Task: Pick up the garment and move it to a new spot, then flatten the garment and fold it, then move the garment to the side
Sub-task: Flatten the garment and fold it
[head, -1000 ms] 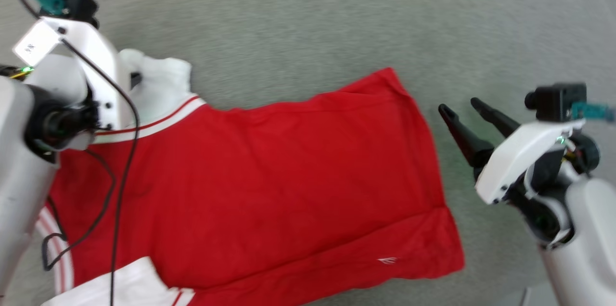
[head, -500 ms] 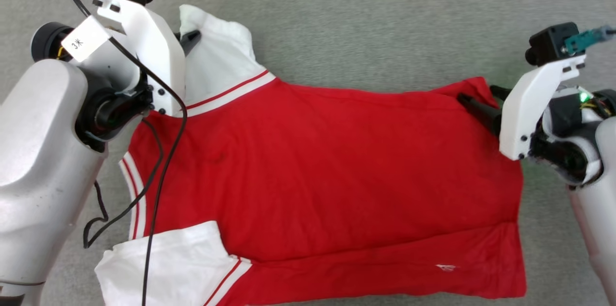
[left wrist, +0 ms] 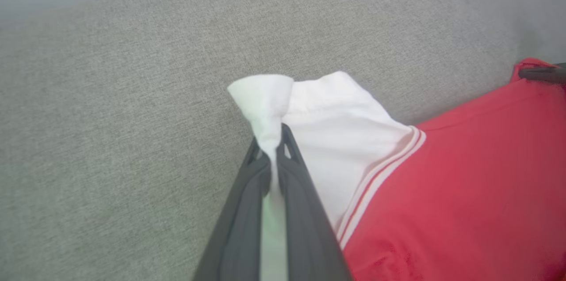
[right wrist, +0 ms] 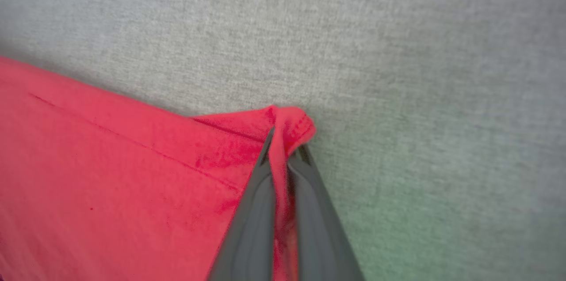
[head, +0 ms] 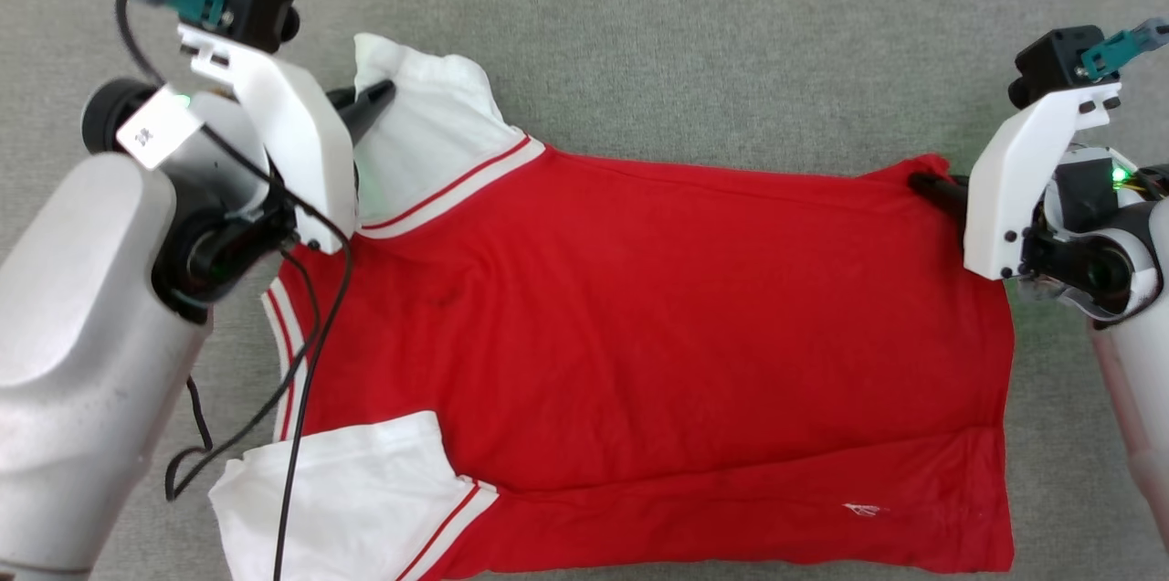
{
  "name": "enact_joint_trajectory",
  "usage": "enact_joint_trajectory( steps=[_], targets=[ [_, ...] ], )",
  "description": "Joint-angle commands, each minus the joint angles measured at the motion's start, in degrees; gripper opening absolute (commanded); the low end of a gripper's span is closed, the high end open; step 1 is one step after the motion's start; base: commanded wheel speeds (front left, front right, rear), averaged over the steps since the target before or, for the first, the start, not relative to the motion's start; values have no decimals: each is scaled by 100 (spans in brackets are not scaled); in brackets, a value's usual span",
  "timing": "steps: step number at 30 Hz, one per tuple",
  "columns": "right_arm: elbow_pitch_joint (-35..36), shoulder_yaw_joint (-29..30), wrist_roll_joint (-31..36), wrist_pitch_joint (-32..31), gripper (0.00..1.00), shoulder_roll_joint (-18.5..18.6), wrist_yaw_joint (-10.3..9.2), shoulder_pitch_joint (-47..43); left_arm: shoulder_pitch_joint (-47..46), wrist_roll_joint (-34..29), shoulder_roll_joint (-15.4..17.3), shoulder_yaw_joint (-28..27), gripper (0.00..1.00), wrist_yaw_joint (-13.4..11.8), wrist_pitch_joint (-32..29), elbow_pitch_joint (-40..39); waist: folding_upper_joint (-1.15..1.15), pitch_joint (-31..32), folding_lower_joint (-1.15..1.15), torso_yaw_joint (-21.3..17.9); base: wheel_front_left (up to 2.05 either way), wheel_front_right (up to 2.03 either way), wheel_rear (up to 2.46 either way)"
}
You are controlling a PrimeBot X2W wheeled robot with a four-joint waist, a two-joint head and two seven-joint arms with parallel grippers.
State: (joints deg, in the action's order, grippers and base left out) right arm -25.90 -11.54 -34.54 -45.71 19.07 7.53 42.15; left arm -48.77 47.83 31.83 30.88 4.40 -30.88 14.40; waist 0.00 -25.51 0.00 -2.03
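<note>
The garment (head: 658,325), a red T-shirt with white sleeves and red-and-white striped trim, lies spread across the grey surface, plain red face up. My left gripper (head: 379,95) is shut on the far white sleeve (left wrist: 340,135); in the left wrist view the cloth is pinched between the two fingers (left wrist: 270,139). My right gripper (head: 922,183) is shut on the far hem corner (right wrist: 287,124) of the garment, the red cloth bunched between its fingertips (right wrist: 285,150). The near white sleeve (head: 347,499) lies flat at the lower left. No lettering shows.
Grey woven fabric surface (head: 694,33) lies all around the garment, with bare room beyond its far edge. A black cable (head: 301,362) from my left arm hangs over the shirt's collar end.
The head camera has shifted. My right gripper moved from open beside the hem onto the far hem corner and shut on it. The left gripper stays shut on the sleeve.
</note>
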Motion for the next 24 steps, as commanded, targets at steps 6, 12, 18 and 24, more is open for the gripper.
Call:
enact_joint_trajectory(
  steps=[6,12,18,24],
  targets=[
    [744,333,17,244,0,171,-9,-629,659,190,91,-172,0,-47,430,-293,0,473,0,60,0,0,0],
    [1565,723,187,386,0,33,-8,-1756,1764,230,292,-272,0,-268,904,-806,0,990,0,93,0,0,0],
    [2146,1076,399,615,0,-300,-8,-2949,3011,407,388,-347,0,-581,1295,-1294,0,1414,0,159,0,0,0],
    [2321,1347,489,857,0,-631,-8,-3863,4102,643,471,-438,0,-856,1574,-1611,0,1649,0,150,0,0,0]
  ],
)
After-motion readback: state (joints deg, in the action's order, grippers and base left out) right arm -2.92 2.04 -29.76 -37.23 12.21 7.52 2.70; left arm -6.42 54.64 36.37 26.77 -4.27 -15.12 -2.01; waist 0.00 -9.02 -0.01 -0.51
